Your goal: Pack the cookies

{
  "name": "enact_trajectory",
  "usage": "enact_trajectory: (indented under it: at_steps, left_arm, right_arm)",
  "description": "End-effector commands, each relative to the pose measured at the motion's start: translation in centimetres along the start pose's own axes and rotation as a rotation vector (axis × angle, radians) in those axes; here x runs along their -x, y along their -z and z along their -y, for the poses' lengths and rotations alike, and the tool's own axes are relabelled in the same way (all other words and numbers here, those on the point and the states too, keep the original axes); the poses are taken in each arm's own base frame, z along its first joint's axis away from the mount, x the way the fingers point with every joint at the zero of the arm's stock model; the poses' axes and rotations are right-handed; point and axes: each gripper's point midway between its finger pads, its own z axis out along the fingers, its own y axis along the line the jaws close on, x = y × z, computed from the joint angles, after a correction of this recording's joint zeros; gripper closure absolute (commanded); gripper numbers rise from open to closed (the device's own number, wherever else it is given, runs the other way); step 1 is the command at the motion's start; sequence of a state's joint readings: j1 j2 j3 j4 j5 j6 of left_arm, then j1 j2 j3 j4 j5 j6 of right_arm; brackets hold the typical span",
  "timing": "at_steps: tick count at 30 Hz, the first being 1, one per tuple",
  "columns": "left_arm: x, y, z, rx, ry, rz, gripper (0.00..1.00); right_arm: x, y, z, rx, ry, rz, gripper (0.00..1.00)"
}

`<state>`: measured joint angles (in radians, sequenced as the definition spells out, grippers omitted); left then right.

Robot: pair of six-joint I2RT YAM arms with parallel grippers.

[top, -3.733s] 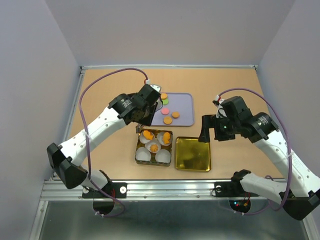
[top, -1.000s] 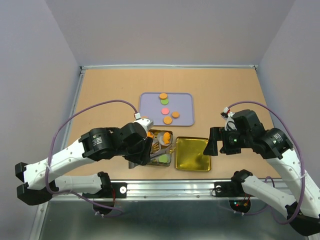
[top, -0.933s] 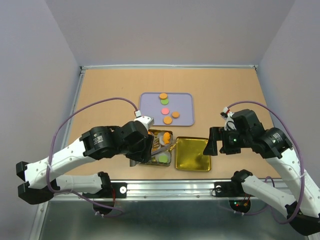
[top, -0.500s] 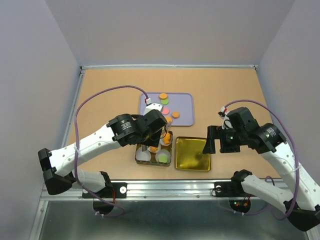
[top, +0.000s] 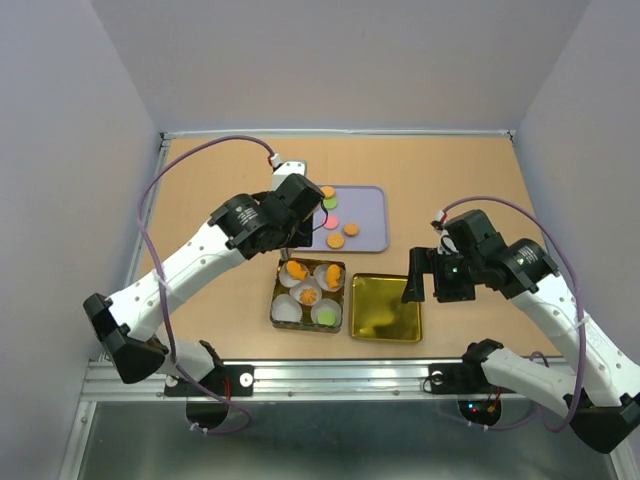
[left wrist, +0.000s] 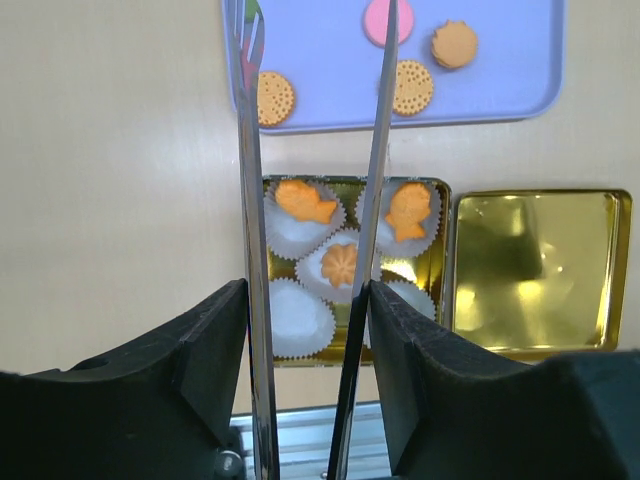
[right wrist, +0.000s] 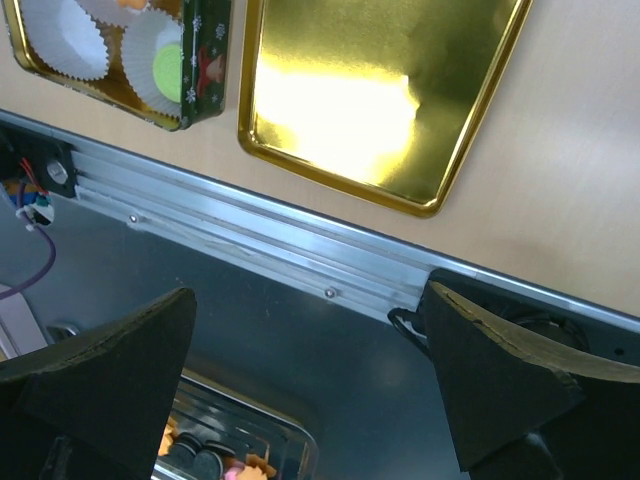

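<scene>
Purple is the tray [top: 370, 238] where the loose cookies [left wrist: 413, 87] lie, at the far side of the tabletop [top: 450, 180]. The left tool [left wrist: 318, 20] hangs over it with its thin fingers apart and nothing between them, likely ready to pick one. Four cookies sit in paper cups [left wrist: 300, 320] in the gold tin [right wrist: 205, 60]. The right tool [right wrist: 308, 295] hangs open and empty by the lid [top: 386, 308], out of the way.

The left gripper [left wrist: 318, 14] hangs over the left end of the purple tray [top: 370, 238], leaving its right half open. The tin [top: 276, 300] at centre is uncovered. The right gripper [right wrist: 308, 292] overhangs the right edge of the gold lid [top: 385, 312].
</scene>
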<state>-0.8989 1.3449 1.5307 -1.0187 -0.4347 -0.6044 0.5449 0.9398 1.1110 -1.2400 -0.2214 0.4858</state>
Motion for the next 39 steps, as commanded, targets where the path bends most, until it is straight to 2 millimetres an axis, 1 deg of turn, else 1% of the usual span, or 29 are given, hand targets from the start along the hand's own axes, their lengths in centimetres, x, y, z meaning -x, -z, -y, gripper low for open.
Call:
enact_trajectory:
  at_steps: [1, 3, 4, 6, 7, 10, 12, 13, 15, 16, 21, 22, 26, 28, 35, 36, 38, 39]
  left_arm:
    - [1.7, -2.5, 1.5, -0.005, -0.026, 0.044, 0.40]
    - [1.9, -3.3, 1.7, 0.013, -0.065, 0.039, 0.40]
    - [1.7, -4.3, 2.1, 0.024, -0.082, 0.029, 0.40]
    - [1.6, -5.2, 2.3, 0.029, -0.110, 0.024, 0.40]
    - [1.8, -6.1, 2.6, 0.030, -0.112, 0.026, 0.40]
    - [1.9, -7.5, 3.5, 0.015, -0.124, 0.020, 0.40]
    - [2.1, -8.1, 3.9, 0.000, -0.134, 0.018, 0.40]
    - [2.1, -8.8, 4.2, 0.002, -0.146, 0.013, 0.40]
    - [2.2, -9.3, 4.6, -0.008, -0.163, 0.011, 0.40]
    - [2.0, -9.9, 4.9, -0.009, -0.178, 0.006, 0.40]
    - [1.7, -11.9, 5.3, 0.007, -0.218, -0.022, 0.40]
    - [1.7, -12.6, 5.4, 0.014, -0.220, -0.031, 0.40]
    - [1.5, -14.7, 5.1, 0.057, -0.226, -0.068, 0.40]
    - [1.5, -15.6, 5.3, 0.059, -0.233, -0.081, 0.40]
    - [1.9, -17.6, 5.0, 0.089, -0.245, -0.108, 0.41]
    - [2.4, -17.6, 5.0, 0.088, -0.236, -0.102, 0.41]
    - [2.5, -18.0, 4.8, 0.093, -0.235, -0.111, 0.41]
    - [3.0, -18.1, 4.9, 0.088, -0.231, -0.104, 0.41]
  right_arm:
    - [0.9, -1.5, -0.5, 0.037, 0.012, 0.040, 0.00]
    - [0.7, -2.1, -0.3, 0.031, 0.013, 0.026, 0.00]
    - [0.8, -2.3, -0.2, 0.027, 0.010, 0.019, 0.00]
    - [1.2, -2.5, -0.5, 0.031, 0.012, 0.021, 0.00]
    - [1.4, -2.7, -0.5, 0.028, 0.011, 0.015, 0.00]
    - [1.6, -3.1, -0.6, 0.025, 0.013, 0.008, 0.00]
    - [1.6, -3.5, -0.3, 0.011, 0.012, -0.002, 0.00]
    - [1.7, -3.6, -0.1, 0.002, 0.014, -0.002, 0.00]
    - [1.8, -3.7, 0.1, -0.009, 0.018, 0.003, 0.00]
    - [1.8, -3.7, 0.2, -0.014, 0.020, 0.007, 0.00]
    - [2.2, -3.7, 0.3, -0.028, 0.030, 0.015, 0.00]
    - [2.3, -3.6, 0.3, -0.030, 0.031, 0.019, 0.00]
    - [2.5, -3.7, 0.4, -0.041, 0.034, 0.022, 0.00]
    - [2.6, -3.6, 0.4, -0.042, 0.034, 0.026, 0.00]
    - [3.1, -3.8, 0.6, -0.059, 0.034, 0.032, 0.00]
    - [3.1, -3.8, 0.6, -0.066, 0.033, 0.031, 0.00]
    - [3.3, -3.8, 0.6, -0.066, 0.033, 0.033, 0.00]
    - [3.3, -3.9, 0.6, -0.070, 0.034, 0.031, 0.00]
